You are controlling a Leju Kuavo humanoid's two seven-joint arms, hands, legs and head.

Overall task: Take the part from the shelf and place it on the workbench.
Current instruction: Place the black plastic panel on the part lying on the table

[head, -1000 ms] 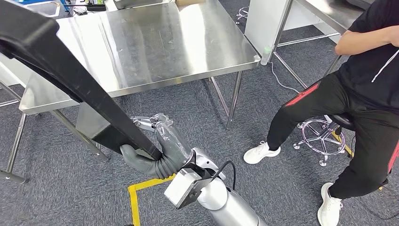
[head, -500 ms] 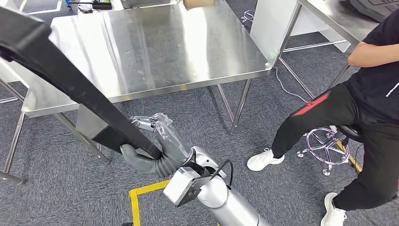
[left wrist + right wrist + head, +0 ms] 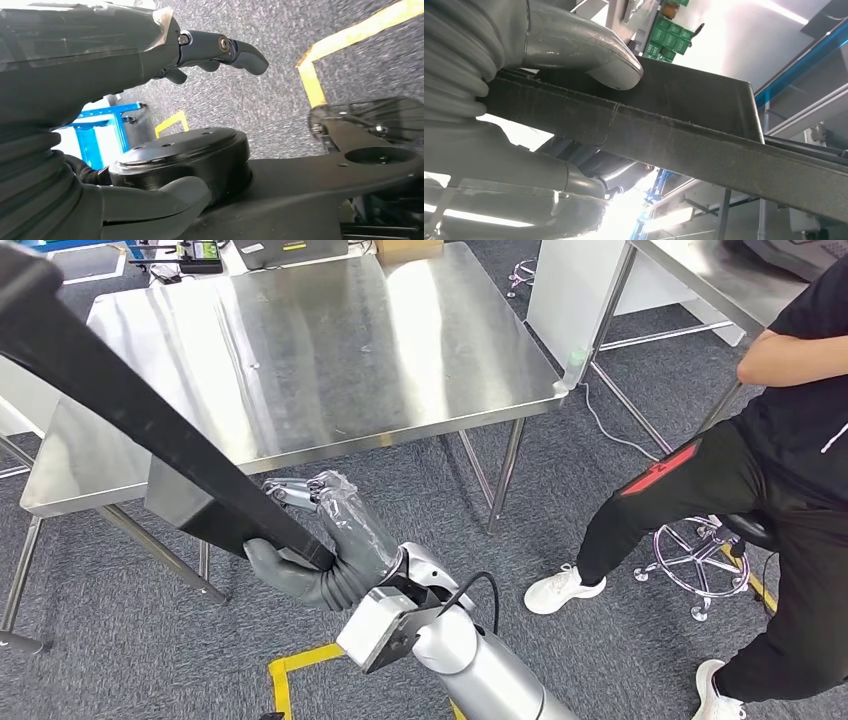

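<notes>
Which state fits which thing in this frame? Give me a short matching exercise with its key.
Things:
1. long black part
2. right hand
3. steel workbench
4. person

States:
A. seated on a stool at the right
B. gripping the part's lower end
C. stands ahead with a bare middle
D. slants up toward the left, held above the floor

Pairs: 1-D, 2-B, 3-C, 4-A

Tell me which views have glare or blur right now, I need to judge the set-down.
Head view: sharp, broad ceiling-light glare on the steel workbench. Right wrist view: backlit, blown-out white behind the black part, which the right hand grips. Left wrist view: carpet slightly motion-blurred, nearby dark shapes soft.
</notes>
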